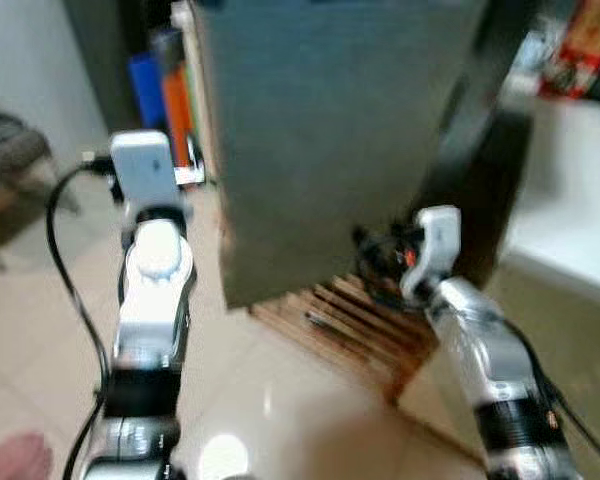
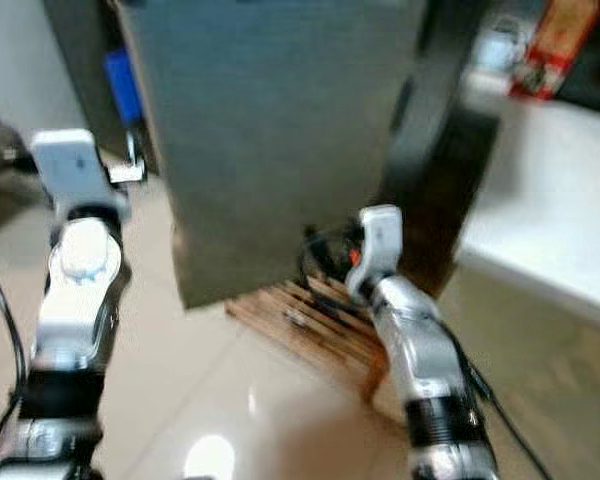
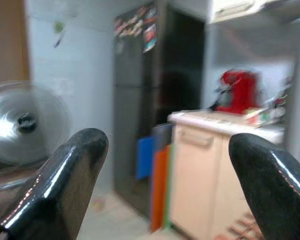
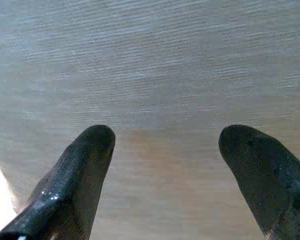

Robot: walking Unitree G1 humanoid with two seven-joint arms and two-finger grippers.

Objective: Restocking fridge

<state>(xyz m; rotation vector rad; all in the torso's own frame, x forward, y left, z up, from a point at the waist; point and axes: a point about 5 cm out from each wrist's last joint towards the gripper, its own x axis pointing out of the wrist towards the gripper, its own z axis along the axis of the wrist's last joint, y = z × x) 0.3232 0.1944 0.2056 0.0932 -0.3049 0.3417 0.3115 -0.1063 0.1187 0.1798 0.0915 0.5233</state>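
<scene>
A tall grey sheet of woven cloth hangs right in front of me, its lower edge above a wooden pallet (image 1: 355, 320). My right gripper (image 4: 165, 137) is open, its fingers (image 4: 80, 170) pointing at that grey cloth from close by, with nothing between them. My right arm (image 1: 460, 310) reaches toward the cloth's lower right corner. My left arm (image 1: 152, 270) is raised to the left of the cloth. My left gripper (image 3: 165, 145) is open and empty, pointing across the room at a dark fridge (image 3: 140, 100) with magnets on it.
A white counter (image 1: 570, 220) runs along the right, with a red packet (image 1: 580, 45) at its far end. Blue and orange boards (image 1: 165, 95) lean left of the cloth. A fan (image 3: 27, 125) and a red machine (image 3: 237, 90) on a cabinet stand farther off. The floor is pale tile.
</scene>
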